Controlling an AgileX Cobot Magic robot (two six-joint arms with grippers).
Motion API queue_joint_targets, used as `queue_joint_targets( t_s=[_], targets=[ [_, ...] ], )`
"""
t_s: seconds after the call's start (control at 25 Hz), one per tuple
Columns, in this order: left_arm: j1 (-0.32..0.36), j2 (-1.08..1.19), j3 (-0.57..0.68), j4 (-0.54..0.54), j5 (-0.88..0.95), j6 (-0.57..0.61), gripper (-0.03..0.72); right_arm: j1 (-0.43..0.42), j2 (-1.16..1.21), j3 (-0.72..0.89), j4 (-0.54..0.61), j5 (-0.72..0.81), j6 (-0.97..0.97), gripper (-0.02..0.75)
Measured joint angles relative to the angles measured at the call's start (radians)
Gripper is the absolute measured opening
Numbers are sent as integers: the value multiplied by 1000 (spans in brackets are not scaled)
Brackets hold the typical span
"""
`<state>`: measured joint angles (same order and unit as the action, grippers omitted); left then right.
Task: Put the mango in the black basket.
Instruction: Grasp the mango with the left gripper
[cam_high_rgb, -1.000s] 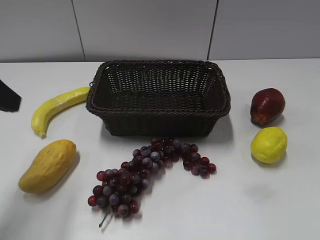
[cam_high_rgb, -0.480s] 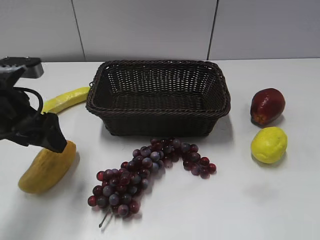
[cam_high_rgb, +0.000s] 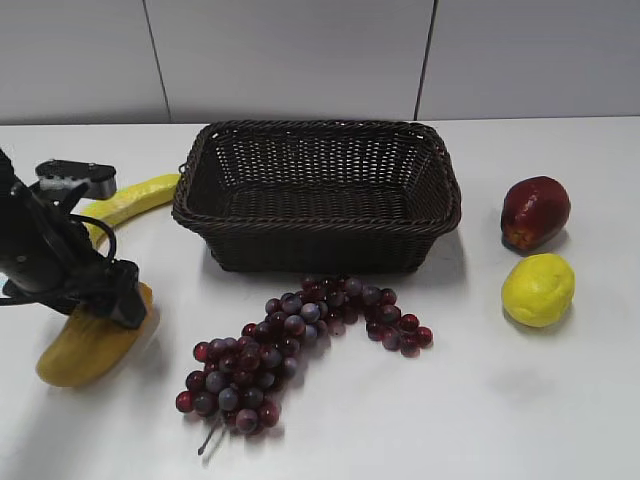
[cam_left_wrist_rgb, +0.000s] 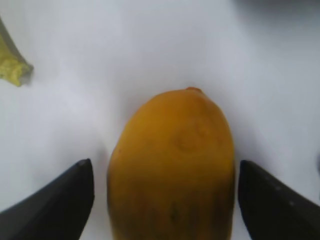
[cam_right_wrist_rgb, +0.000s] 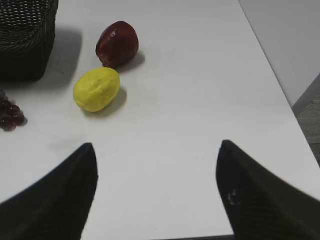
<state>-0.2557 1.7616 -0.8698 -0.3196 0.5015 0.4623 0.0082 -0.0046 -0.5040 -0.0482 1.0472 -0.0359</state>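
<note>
The yellow-orange mango (cam_high_rgb: 82, 352) lies on the white table at the front left. My left gripper (cam_high_rgb: 124, 299) is down over its upper end. In the left wrist view the mango (cam_left_wrist_rgb: 175, 150) sits between the two black fingers of the left gripper (cam_left_wrist_rgb: 165, 162), with a small gap on each side, so the gripper is open. The black basket (cam_high_rgb: 315, 222) stands at the middle back, with nothing in it. My right gripper (cam_right_wrist_rgb: 157, 145) is open and empty over bare table and is out of the exterior view.
A yellow banana (cam_high_rgb: 135, 198) lies behind the mango; its tip shows in the left wrist view (cam_left_wrist_rgb: 13, 69). A bunch of dark red grapes (cam_high_rgb: 290, 335) lies in front of the basket. A red fruit (cam_high_rgb: 535, 211) and a lemon (cam_high_rgb: 538, 289) sit at the right.
My left arm came in from the left edge and moved down over the mango's upper end. The mango and the other fruit have not moved.
</note>
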Motion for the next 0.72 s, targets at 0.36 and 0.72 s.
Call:
queue_joint_targets(
  t_s=[0.36,0.72],
  targets=[
    [-2,67,-1,-5,-34,2,571,0,0,0,0,0,0,569],
    [-2,-87,-37,12,64,2,557,0,0,0,0,0,0,569]
  ],
)
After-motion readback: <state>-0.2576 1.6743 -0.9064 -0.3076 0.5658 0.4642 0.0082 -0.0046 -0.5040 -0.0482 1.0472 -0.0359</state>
